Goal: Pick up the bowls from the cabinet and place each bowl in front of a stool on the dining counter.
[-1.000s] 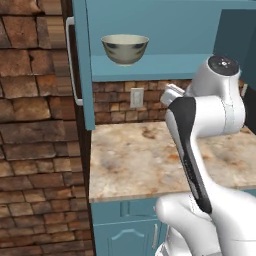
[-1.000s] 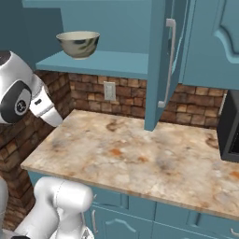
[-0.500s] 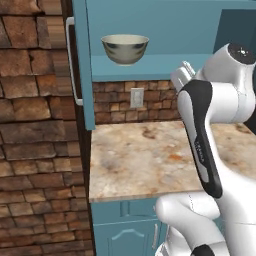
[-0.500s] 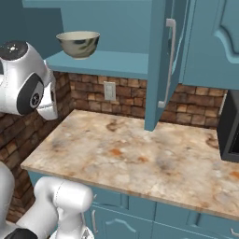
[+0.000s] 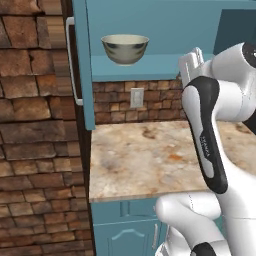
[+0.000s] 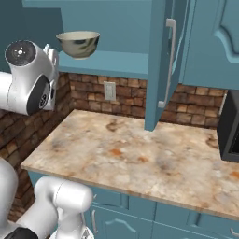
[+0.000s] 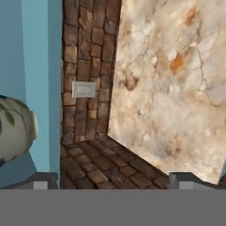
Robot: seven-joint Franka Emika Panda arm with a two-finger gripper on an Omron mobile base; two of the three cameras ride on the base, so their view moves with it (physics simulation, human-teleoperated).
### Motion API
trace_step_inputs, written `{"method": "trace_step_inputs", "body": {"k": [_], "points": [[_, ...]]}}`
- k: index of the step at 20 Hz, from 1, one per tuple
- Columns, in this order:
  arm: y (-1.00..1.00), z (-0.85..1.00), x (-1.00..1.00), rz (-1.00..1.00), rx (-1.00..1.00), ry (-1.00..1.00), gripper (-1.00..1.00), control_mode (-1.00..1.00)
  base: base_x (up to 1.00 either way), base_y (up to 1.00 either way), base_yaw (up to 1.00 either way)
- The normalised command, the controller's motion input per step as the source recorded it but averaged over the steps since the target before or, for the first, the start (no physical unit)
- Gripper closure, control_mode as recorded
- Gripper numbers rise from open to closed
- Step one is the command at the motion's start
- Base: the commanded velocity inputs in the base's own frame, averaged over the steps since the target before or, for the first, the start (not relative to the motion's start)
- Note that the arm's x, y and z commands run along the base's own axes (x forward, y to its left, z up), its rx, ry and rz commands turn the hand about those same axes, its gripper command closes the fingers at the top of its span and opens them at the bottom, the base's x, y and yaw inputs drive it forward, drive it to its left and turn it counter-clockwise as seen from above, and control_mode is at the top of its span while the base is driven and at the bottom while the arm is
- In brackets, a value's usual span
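While the beige-olive bowl [image 5: 125, 48] sits untouched on the shelf of the open cabinet [image 5: 150, 67], task reads as the reach for the first pickup; nothing held. Gripper [image 7: 112, 181] fingers stand wide apart, empty, tips at 6 o'clock in hand view, bowl at 9 o'clock at the frame edge, well off the grip line. Next move, my guess: swing the hand toward the bowl, square the jaws over its rim, close. Bowl is round, glossy ceramic with dark leaf-like marks and a narrow foot. Cabinet is flat teal, door swung out with a silver bar handle [image 6: 168, 60]. Stone-topped counter [image 6: 140, 154] below is mottled beige with rust blotches; rough brick backsplash [image 6: 126, 98] carries a wall outlet [image 6: 109, 90]. Dining counter unseen.
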Motion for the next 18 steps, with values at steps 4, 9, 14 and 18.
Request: {"method": "trace_step_inputs", "body": {"k": [4, 9, 14, 18], "points": [[0.00, 0.44, 0.32, 0.03, 0.02, -0.06, -1.00, -1.00, 0.00, 0.00, 0.00], [-0.04, 0.23, 0.44, 0.01, 0.04, -0.04, -1.00, -1.00, 0.00, 0.00, 0.00], [-0.11, 0.00, 0.54, 0.02, 0.18, -0.15, -1.00, -1.00, 0.00, 0.00, 0.00], [0.00, 0.02, 0.60, 0.04, 0.02, -0.02, -1.00, -1.00, 0.00, 0.00, 0.00]]}}
